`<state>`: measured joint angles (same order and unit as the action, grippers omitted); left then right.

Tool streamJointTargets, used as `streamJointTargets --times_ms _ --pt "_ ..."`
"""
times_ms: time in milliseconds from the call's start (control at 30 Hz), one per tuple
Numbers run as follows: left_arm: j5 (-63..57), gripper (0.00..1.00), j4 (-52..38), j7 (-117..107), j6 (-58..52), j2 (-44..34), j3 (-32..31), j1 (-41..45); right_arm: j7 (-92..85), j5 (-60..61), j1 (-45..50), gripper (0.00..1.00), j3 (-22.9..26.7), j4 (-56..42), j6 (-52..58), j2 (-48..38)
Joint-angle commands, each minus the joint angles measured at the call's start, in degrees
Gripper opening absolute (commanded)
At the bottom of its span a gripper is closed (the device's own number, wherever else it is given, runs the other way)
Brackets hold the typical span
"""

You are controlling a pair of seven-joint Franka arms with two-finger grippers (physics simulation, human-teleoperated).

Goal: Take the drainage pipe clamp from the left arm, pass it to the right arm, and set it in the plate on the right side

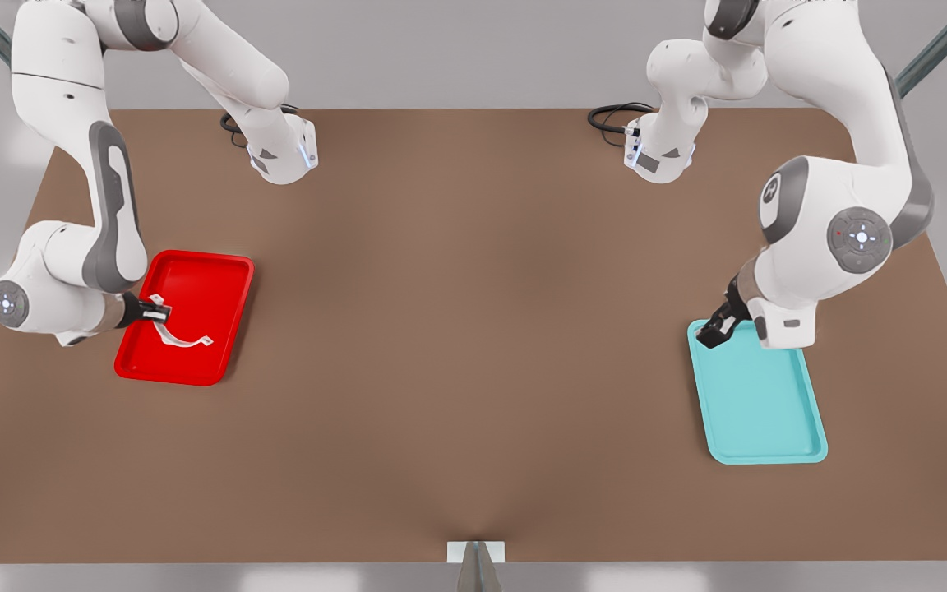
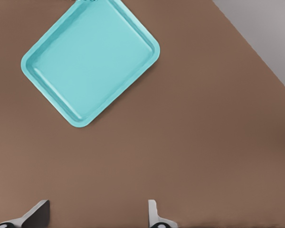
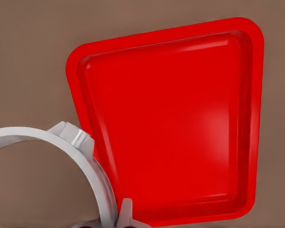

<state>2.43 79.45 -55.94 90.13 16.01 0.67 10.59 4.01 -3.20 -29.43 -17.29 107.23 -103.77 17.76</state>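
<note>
Clamp arc open toward the front view's right

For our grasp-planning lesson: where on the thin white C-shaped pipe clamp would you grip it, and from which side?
Probably the thin band beside one flared tab, pinched across its thickness from the arc's end: the right gripper holds the white clamp so over the red rectangular tray. The left gripper waits open above the teal tray.
</note>
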Motion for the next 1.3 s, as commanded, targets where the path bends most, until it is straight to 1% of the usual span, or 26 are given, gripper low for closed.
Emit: streamJointTargets --times_ms 0,100,233,300,433,500,533,567,700,800,867,900,933,967,1000,1100,1267 --pt "-0.15 1.00 -0.08 47.42 -0.13 0.17 -0.06 -0.04 -6.47 -0.32 -0.36 0.21 0.06 -0.18 0.76 1.13" --pt "-0.15 1.00 -0.08 47.33 -0.13 0.25 0.03 -0.04 -7.00 -1.90 -2.38 0.21 0.50 -2.29 -1.44 5.17" --pt "-0.15 1.00 -0.08 46.89 -0.13 0.25 0.12 -0.04 -7.53 -1.90 -2.65 0.21 0.50 -1.85 -0.82 5.35" --pt "-0.06 1.00 -0.08 46.10 -0.39 0.60 0.03 0.05 -9.37 -1.90 -4.75 0.21 0.50 -1.94 -1.70 7.28" --pt "-0.32 1.00 -0.17 51.02 -0.13 0.78 0.38 -0.48 -10.95 -3.30 -5.46 0.21 0.50 -2.20 -2.67 7.81" --pt "-1.64 1.00 -0.17 57.61 -0.04 0.95 1.00 -0.48 -11.13 -3.39 -5.46 0.21 0.50 -2.11 -2.67 7.90" --pt "-1.64 1.00 -0.43 59.72 0.05 1.57 1.00 -0.39 -11.04 -4.71 -5.37 0.91 0.50 -2.11 -2.76 7.99" --pt "-1.64 1.00 -0.87 59.72 0.14 2.36 1.00 -0.39 -11.04 -4.71 -5.37 1.00 0.50 -2.20 -2.93 8.08" --pt "-1.73 1.00 -1.49 59.37 0.93 3.51 1.00 -0.39 -11.04 -4.97 -5.28 1.00 0.50 -2.38 -3.37 8.25" --pt "-1.73 1.00 -1.66 59.63 0.93 3.59 1.08 -0.39 -10.95 -4.97 -4.67 1.00 -0.29 -6.77 -2.32 7.64" --pt "-3.21 1.00 -1.66 59.55 1.01 3.68 1.08 -0.39 -10.34 -5.06 -4.49 1.00 -8.35 -19.22 7.07 6.93" --pt "-3.66 1.00 -1.66 59.37 1.10 3.68 1.08 -0.31 -10.43 -5.15 -4.49 1.00 -13.99 -26.26 7.44 6.93" --pt "-3.66 1.00 -1.66 59.46 1.01 3.59 1.08 -0.31 -10.43 -5.24 -4.84 1.00 -16.20 -28.04 8.31 4.92" --pt "-3.66 1.00 -1.66 59.46 1.01 3.59 1.08 -0.31 -8.68 -5.15 -4.58 1.00 -16.37 -27.51 10.86 3.94" --pt "-3.66 1.00 -1.66 59.37 1.02 3.59 1.08 -0.31 -5.60 -5.41 -4.75 1.00 -19.36 -27.51 12.10 3.68" --pt "-3.66 1.00 -1.93 59.54 1.01 3.59 1.00 -0.31 -1.29 -6.38 -4.58 1.00 -22.70 -27.34 14.29 2.98" --pt "-3.66 1.00 -2.28 59.55 1.01 3.51 0.91 -0.13 -0.41 -6.38 -4.49 1.00 -23.05 -26.99 14.38 3.07"
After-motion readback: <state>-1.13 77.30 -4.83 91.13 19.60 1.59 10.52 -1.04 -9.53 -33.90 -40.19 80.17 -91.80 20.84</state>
